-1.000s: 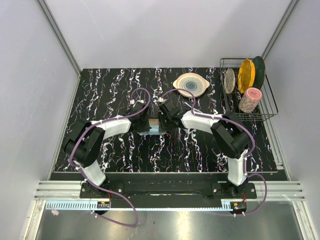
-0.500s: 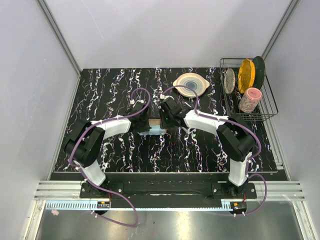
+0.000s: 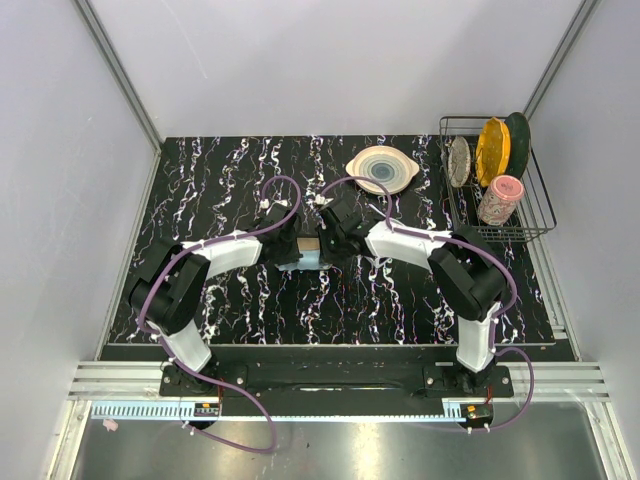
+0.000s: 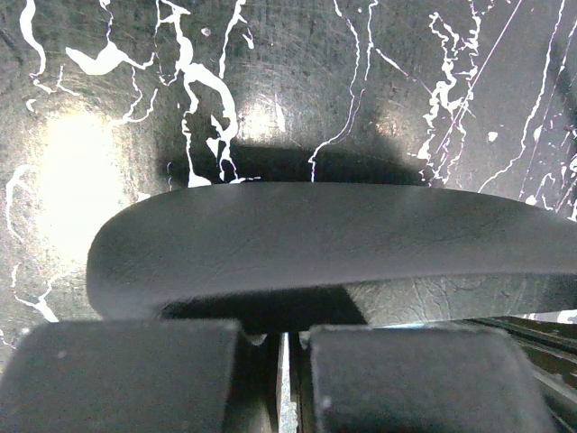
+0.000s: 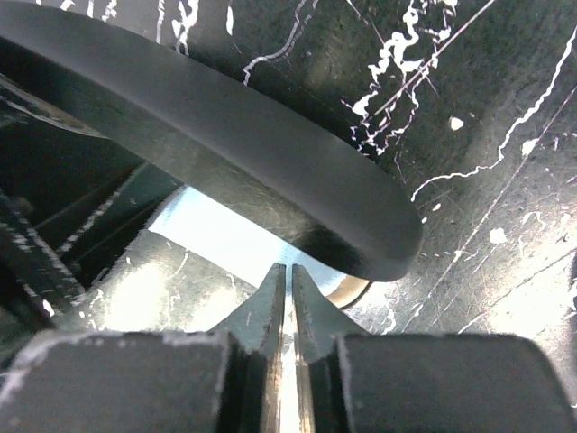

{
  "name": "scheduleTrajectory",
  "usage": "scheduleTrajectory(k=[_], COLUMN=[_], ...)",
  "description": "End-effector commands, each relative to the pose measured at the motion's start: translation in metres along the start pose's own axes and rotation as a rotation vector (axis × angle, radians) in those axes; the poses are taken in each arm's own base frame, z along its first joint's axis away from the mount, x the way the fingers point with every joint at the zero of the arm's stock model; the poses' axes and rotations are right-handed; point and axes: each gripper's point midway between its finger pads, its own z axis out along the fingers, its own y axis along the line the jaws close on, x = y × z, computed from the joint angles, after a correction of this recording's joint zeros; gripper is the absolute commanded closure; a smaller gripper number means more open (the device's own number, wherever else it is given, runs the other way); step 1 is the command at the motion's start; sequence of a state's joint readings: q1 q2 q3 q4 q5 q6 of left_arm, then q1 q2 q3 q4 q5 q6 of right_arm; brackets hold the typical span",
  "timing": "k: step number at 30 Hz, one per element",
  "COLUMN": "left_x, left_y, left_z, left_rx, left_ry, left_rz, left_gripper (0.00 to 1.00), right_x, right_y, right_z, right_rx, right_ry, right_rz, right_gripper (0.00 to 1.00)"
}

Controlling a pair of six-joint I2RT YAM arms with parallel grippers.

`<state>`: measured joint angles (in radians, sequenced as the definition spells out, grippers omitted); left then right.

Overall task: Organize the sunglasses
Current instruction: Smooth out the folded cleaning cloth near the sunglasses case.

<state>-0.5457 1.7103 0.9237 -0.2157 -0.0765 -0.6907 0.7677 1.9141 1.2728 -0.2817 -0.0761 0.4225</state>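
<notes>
1. Two arms are reaching up from the bottom edge of the top view and meeting in the middle of the black marbled table point(image 3: 220, 180).
2. You are looking at the left gripper point(image 4: 281, 338) at the bottom of its wrist view. Its fingers point(image 4: 126, 374) are pressing almost together, with only a thin pale sliver showing between them. You cannot tell what that sliver is.
3. You are finding the right gripper point(image 5: 288, 275) closed as well, its tips meeting along a hairline slit at lower centre of its view.
4. Just past both sets of fingers, the black case point(image 4: 315, 244) is lying on the table. Its dark rim is curving across both wrist views, and its tan lining is peeking out between the grippers in the top view.
5. Beneath that rim, the light blue cloth point(image 5: 221, 234) is showing just above the right tips.
6. You cannot tell where the sunglasses are lying, because the grippers and case are covering the table's middle.
7. Farther up, a pale plate point(image 3: 381, 168) is sitting at upper centre, and a wire rack point(image 3: 540, 215) at upper right is holding dishes and a pink cup point(image 3: 500, 199).
</notes>
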Motion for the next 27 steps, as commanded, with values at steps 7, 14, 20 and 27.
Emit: scheduleTrajectory(k=[7, 14, 20, 27], left_x=[0.045, 0.036, 0.026, 0.019], left_y=[0.038, 0.031, 0.021, 0.014], left_z=[0.012, 0.005, -0.003, -0.009], left_rx=[-0.136, -0.106, -0.066, -0.04], left_ry=[0.138, 0.107, 0.077, 0.051], left_rz=[0.026, 0.027, 0.022, 0.02], left_gripper=[0.99, 0.92, 0.88, 0.85], right_x=[0.018, -0.022, -0.049, -0.026], right_y=[-0.02, -0.004, 0.019, 0.023], right_z=[0.002, -0.013, -0.027, 0.001], right_rx=[0.089, 0.07, -0.006, -0.034], right_ry=[0.034, -0.084, -0.166, -0.094], right_rz=[-0.052, -0.046, -0.039, -0.051], right_gripper=[0.91, 0.88, 0.83, 0.82])
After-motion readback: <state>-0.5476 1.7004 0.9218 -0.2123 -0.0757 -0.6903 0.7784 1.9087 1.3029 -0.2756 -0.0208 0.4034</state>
